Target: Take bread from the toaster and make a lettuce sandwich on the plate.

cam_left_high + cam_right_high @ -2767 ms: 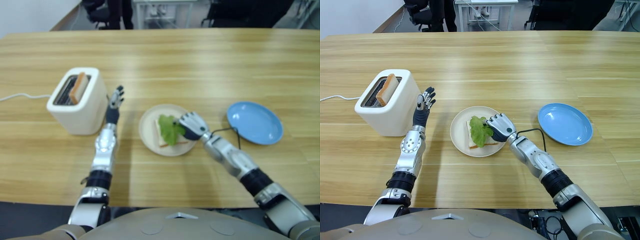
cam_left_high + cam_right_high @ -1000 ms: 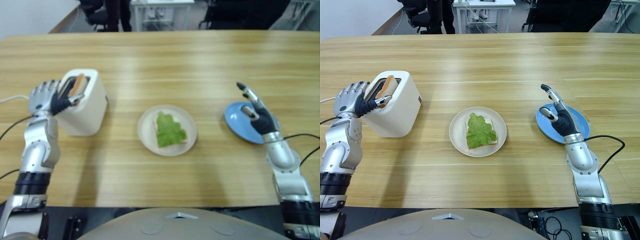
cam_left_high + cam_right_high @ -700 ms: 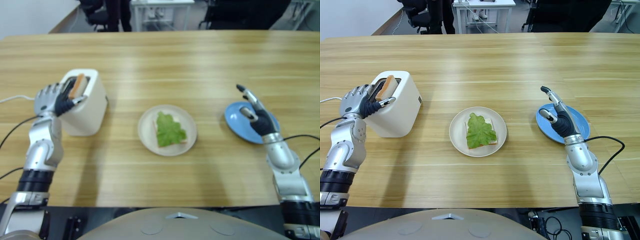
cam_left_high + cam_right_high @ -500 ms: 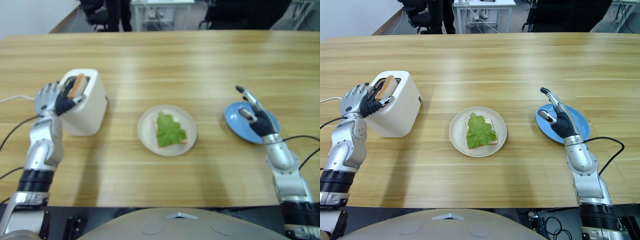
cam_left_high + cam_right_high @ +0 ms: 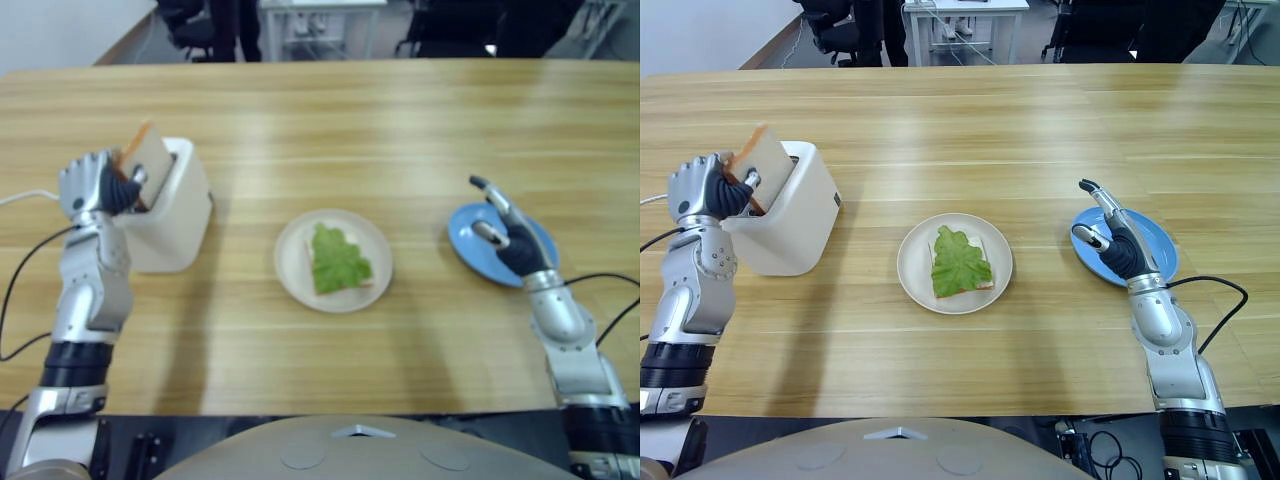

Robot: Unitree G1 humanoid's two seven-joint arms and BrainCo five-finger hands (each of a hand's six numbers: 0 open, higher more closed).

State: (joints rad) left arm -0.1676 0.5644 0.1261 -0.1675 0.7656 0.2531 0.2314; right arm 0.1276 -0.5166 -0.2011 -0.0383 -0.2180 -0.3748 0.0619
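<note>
the sandwich is about half built. on the cream plate (image 5: 915,285) in the middle of the surface (image 5: 990,130) lies a bottom slice (image 5: 985,284) with the lettuce (image 5: 958,258) spread over it, so the base and filling are done. the top is in hand: the left hand (image 5: 702,190) is closed around the second bread slice (image 5: 762,148), holding it tilted above the slot of the white toaster (image 5: 795,225). its lower corner seems to be clear of the slot, though the fingers hide that edge. what is left is to carry the slice across to the plate and lay it on the lettuce.

the right hand (image 5: 1112,245) holds nothing, fingers spread, raised over the near edge of the blue plate (image 5: 1155,245), well apart from the sandwich.

the surface is a long pale wooden top. a white cord (image 5: 25,195) runs off from the toaster. behind it the room shows a dark office chair (image 5: 835,20) and a white table (image 5: 960,15).
</note>
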